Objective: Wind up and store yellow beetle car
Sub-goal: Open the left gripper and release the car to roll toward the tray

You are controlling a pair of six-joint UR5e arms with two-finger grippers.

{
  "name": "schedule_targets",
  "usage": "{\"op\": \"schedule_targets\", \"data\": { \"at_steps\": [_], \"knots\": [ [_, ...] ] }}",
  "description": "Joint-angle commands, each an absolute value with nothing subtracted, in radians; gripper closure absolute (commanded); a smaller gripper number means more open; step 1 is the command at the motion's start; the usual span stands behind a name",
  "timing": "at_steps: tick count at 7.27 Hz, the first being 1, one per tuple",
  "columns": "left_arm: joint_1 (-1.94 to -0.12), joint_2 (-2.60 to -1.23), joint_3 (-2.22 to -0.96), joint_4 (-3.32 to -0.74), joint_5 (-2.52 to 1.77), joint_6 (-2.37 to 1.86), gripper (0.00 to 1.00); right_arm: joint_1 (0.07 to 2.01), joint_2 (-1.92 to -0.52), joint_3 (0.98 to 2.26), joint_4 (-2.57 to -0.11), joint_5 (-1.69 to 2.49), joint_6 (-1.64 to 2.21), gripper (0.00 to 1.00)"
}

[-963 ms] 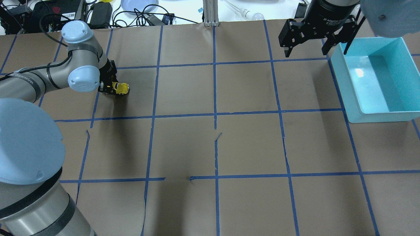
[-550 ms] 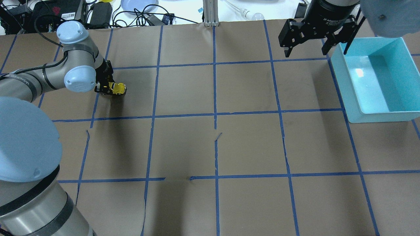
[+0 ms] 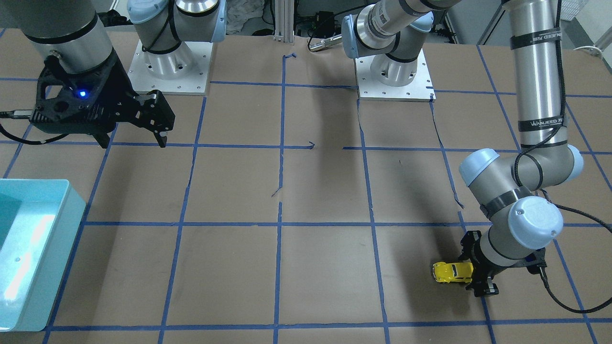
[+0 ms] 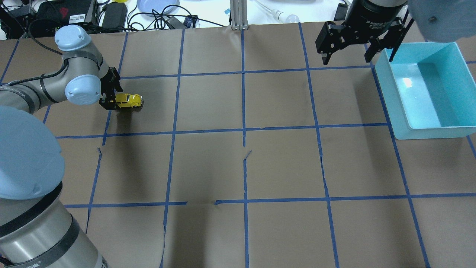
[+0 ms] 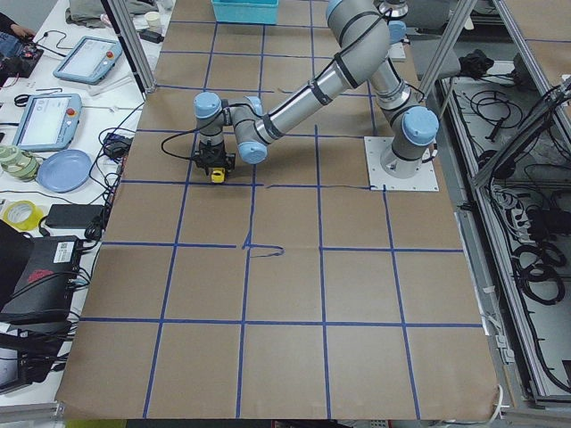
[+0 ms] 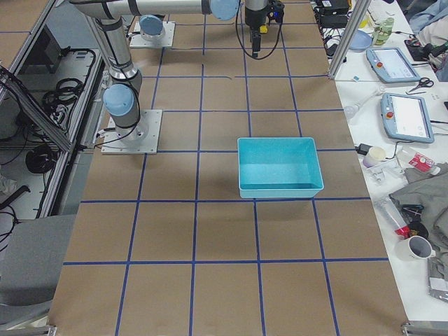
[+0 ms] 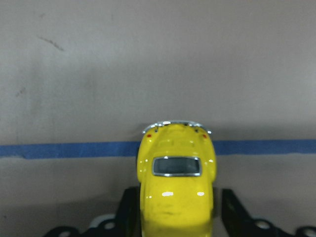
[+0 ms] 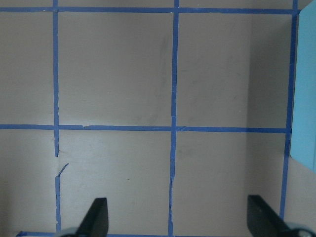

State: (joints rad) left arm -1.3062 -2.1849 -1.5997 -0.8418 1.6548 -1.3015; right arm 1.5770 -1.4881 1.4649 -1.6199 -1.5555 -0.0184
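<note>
Two grippers on record. Left gripper (image 4: 115,99) sits low over the table (image 4: 282,163) on the robot's left side, its jaws opening around the yellow beetle car (image 4: 130,100). In the left wrist view the dark fingers (image 7: 127,217) stand on either side of the body, not clamped against it. Car rests upright on the brown paper, wheels down, inside a grid square just beside a blue tape line (image 4: 106,123). The end nearer the wrist lies between the fingers and the other end sticks out toward the table's middle. Wrist view shows the free end: chrome bumper, two small red lights, dark window above them. Right gripper (image 4: 346,59) hangs above the paper at the far right of the table, jaws spread wide, nothing between them. Right wrist view shows only paper and tape between the two fingertips. Teal bin (image 4: 431,133) stands on the table just beside the right gripper, on its outer side, a patch of glare on its floor. Car and bin are well apart, at opposite ends of the table.
</note>
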Motion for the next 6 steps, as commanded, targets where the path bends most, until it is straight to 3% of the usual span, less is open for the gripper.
{"op": "schedule_targets", "data": {
  "at_steps": [1,3,4,5,6],
  "knots": [
    [-1.315,-2.165,-1.595,-0.839,1.652,-1.296,0.23,1.577,-1.488,1.465,-1.620,-1.555,-0.018,0.00],
    [-1.344,-2.120,-1.588,-0.860,1.648,-1.144,0.19,1.577,-1.488,1.465,-1.620,-1.555,-0.018,0.00],
    [-1.365,-2.085,-1.559,-0.886,1.655,-0.923,0.09,1.577,-1.488,1.465,-1.620,-1.555,-0.018,0.00],
    [-1.368,-2.042,-1.521,-0.963,1.657,-0.799,0.10,1.577,-1.488,1.465,-1.620,-1.555,-0.018,0.00],
    [-1.371,-1.996,-1.478,-1.050,1.660,-0.582,0.01,1.575,-1.488,1.465,-1.620,-1.555,-0.018,0.00]
  ]
}}
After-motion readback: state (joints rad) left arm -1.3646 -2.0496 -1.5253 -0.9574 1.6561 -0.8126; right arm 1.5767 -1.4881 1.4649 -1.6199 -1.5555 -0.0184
